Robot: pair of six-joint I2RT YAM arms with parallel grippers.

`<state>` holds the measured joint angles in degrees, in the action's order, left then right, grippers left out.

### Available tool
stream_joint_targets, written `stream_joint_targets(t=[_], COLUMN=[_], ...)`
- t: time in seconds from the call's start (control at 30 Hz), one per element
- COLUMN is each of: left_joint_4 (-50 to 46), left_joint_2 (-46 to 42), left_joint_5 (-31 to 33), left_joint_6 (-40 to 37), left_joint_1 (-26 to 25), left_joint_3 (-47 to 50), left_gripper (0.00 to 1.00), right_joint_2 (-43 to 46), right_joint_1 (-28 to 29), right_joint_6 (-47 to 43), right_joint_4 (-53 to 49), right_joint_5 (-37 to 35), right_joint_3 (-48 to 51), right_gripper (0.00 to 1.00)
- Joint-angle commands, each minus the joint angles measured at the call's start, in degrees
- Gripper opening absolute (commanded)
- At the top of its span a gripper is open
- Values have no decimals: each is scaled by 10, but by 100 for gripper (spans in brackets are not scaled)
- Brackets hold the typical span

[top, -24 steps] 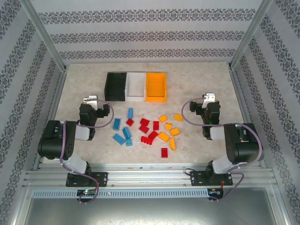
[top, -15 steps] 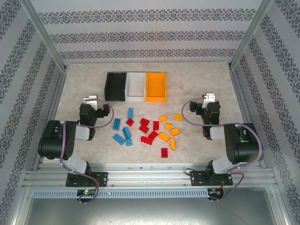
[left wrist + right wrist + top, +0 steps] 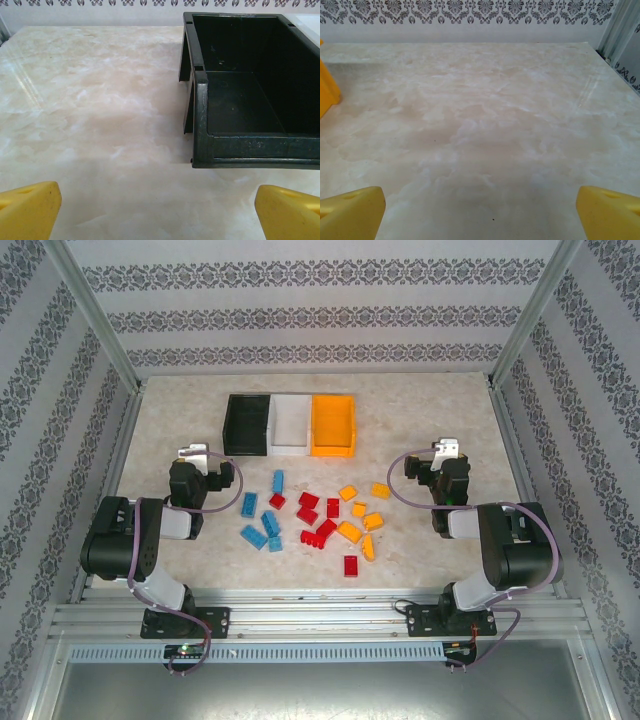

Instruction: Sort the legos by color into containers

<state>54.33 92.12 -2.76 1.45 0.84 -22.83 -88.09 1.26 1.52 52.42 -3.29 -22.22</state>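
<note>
Loose legos lie on the marble table between the two arms: several blue ones (image 3: 262, 517) to the left, several red ones (image 3: 316, 516) in the middle and several orange-yellow ones (image 3: 360, 521) to the right. Behind them the containers stand side by side: a black bin (image 3: 246, 426), a white bin (image 3: 291, 424) and an orange bin (image 3: 333, 424). My left gripper (image 3: 192, 453) is open with nothing between its yellow fingers (image 3: 27, 210), just short of the black bin (image 3: 250, 146). Off to the right, my right gripper (image 3: 445, 448) also stands open over bare table (image 3: 480, 150).
Metal frame posts and patterned walls close in the table on three sides. A sliver of the white bin (image 3: 307, 20) lies beyond the black one, and a corner of the orange bin (image 3: 326, 85) sits at the left edge of the right wrist view.
</note>
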Motion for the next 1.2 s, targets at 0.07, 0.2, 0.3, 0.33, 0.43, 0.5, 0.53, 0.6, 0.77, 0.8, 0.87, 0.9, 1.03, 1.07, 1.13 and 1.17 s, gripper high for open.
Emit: stream_joint_targets(t=[0.07, 0.2, 0.3, 0.33, 0.43, 0.5, 0.53, 0.6, 0.77, 0.8, 0.87, 0.9, 1.03, 1.07, 1.13, 1.17], left_joint_4=[-9, 7, 9, -8, -152, -334, -433, -581, -805, -828, -879, -901, -965, -971, -975, -976], left_joint_2=[-12, -13, -32, -58, -175, -250, -279, -308, -348, -358, -366, -364, -331, -324, -313, -311], left_joint_5=[4, 35, 44, 55, 113, 136, 129, 123, 147, 156, 144, 117, 58, 51, 33, 24], left_joint_6=[-10, 2, 3, 5, 47, 115, 147, 222, 329, 317, 301, 298, 288, 287, 282, 281], left_joint_1=[2, 2, 2, 2, 0, 1, 1, -1, -46, -64, -80, -84, -130, -144, -167, -172], left_joint_3=[5, 13, 22, 26, 11, -41, -78, -136, -204, -211, -227, -233, -251, -253, -257, -258], left_gripper=[100, 100, 100, 100, 100, 100, 100, 100, 100, 100, 100, 100, 100, 100, 100, 100], right_joint_2=[9, 8, 24, 54, 135, 162, 173, 188, 188, 173, 137, 116, 48, 34, 1, -12], right_joint_1=[-2, -10, -6, 4, 21, 16, 20, 35, 114, 137, 180, 195, 224, 228, 233, 234], right_joint_6=[1, 6, 2, -3, 80, 147, 163, 193, 270, 280, 302, 310, 344, 355, 379, 390], right_joint_4=[4, -3, 7, -60, -359, -539, -606, -699, -912, -954, -1028, -1060, -1090, -1092, -1092, -1090], right_joint_5=[14, 31, 25, -4, -68, -8, 24, 76, 109, 107, 79, 72, 35, 29, 17, 14], right_joint_3=[4, 0, 6, -12, -133, -217, -250, -289, -369, -386, -418, -434, -459, -463, -471, -473], right_gripper=[98, 98, 98, 98, 98, 98, 98, 98, 96, 96, 96, 95, 89, 89, 89, 88])
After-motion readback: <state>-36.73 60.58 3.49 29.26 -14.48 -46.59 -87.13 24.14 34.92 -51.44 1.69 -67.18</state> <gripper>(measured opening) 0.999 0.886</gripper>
